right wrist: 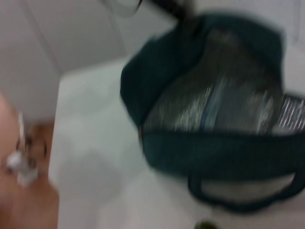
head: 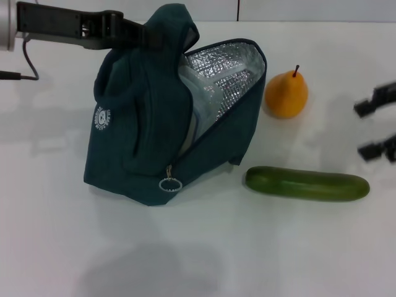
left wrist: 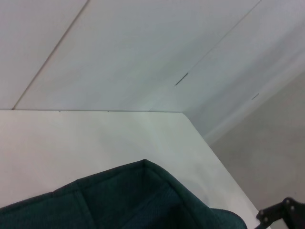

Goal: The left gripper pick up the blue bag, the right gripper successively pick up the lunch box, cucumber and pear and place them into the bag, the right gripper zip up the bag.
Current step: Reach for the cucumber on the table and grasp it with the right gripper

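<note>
Blue bag (head: 148, 124) is held up by its top by left gripper (head: 145, 34), fingers clamped. Right gripper (head: 376, 127), at counter's right edge, is spread, empty. Cucumber (head: 307, 184) could be rolled away if nudged off-centre.

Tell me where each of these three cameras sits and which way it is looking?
Head: high on the robot, looking down at the table, bag, pear, cucumber; left gripper at the bag's top, right gripper at the right edge.
Left wrist: looks over the bag's top at the table and wall.
Right wrist: faces the bag's open mouth; no fingers show.
All three share the bag.
</note>
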You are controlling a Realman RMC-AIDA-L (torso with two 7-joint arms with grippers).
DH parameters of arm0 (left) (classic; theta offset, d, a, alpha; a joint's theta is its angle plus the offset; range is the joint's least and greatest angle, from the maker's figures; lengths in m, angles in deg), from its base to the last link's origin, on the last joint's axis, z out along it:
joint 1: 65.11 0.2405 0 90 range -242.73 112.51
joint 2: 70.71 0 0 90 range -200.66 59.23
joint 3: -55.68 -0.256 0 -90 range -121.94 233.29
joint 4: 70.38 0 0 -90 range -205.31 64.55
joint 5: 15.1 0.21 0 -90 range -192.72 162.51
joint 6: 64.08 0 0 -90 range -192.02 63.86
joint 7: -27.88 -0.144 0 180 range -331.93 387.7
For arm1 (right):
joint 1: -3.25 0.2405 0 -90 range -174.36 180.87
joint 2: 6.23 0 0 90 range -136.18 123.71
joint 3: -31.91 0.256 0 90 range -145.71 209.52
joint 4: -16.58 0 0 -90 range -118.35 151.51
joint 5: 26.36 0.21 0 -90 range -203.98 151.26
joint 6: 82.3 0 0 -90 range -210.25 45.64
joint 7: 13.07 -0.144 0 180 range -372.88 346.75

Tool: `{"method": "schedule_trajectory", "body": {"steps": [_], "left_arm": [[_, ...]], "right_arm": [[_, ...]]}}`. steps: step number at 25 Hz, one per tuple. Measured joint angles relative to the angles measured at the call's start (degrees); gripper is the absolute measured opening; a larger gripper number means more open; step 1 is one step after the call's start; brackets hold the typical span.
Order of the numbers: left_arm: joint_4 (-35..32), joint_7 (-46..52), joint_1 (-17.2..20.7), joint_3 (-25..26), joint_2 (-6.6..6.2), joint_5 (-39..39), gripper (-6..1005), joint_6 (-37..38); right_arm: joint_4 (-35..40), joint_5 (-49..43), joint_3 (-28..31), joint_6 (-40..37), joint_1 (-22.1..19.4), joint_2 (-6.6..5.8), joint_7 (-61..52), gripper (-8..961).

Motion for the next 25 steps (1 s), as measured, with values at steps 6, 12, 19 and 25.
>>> {"method": "schedule_trajectory", "body": {"steps": [6, 12, 19, 25], "left_arm": [[-0.24, -0.03, 0.38, -0.01, 0.14, 0.00, 45, -0.06], [-0.24, -0.22, 0.59, -0.16, 0.39, 0.00, 45, -0.09], [-0.23, -0.56, 0.63, -0.21, 0.54, 0.01, 45, -0.05], [-0.14, -0.83, 0.55, -0.21, 0.65, 0.02, 45, -0.12]], "right_arm": [[4.53, -15.20, -4.60, 0.17, 3.65, 5.90, 0.51, 862], [7.55, -23.19, -7.36, 3.50, 3.76, 11.34, 2.77, 865], [6.57, -22.74, -12.46, 10.06, 2.19, 11.88, 2.93, 855], [2.52, -21.82, -15.89, 15.30, 1.39, 12.14, 2.96, 846]]}}
